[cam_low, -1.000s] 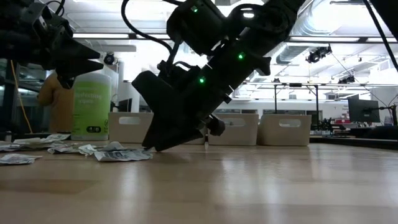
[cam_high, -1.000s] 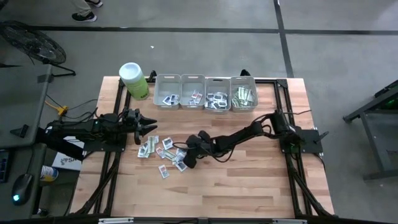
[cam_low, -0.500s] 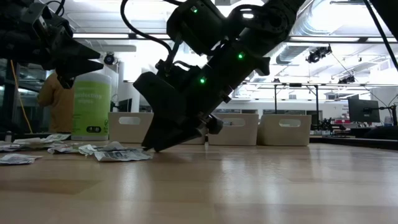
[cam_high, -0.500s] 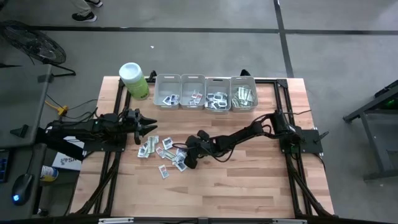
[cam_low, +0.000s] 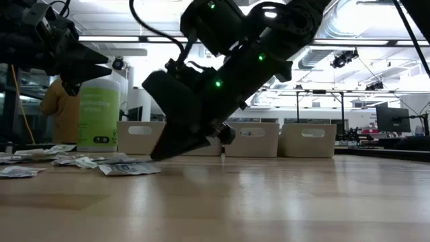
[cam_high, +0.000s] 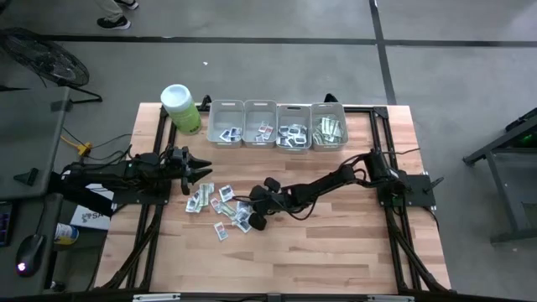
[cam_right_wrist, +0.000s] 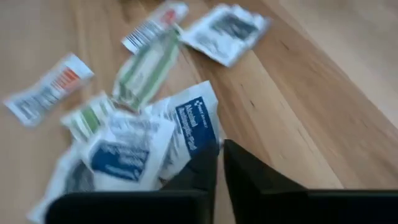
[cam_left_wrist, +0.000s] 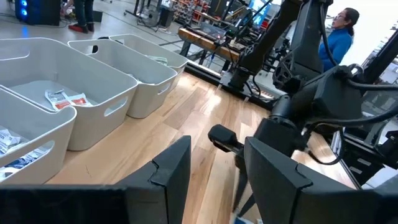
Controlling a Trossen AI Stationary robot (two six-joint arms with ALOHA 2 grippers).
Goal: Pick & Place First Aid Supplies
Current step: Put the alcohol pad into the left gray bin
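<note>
Packet [cam_right_wrist: 186, 127] print blurred, perhaps alcohol

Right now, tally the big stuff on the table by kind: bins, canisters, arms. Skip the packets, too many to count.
Grey bins in a row at the table's far edge: 4
Lime-green canister with white lid: 1
Robot arms, left gripper and right gripper: 2
Total: 7

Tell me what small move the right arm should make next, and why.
Probably lift straight up a little. The right gripper looks nearly closed on the edge of a blue-printed white packet at the pile; raising it would show whether that packet comes free alone.
</note>
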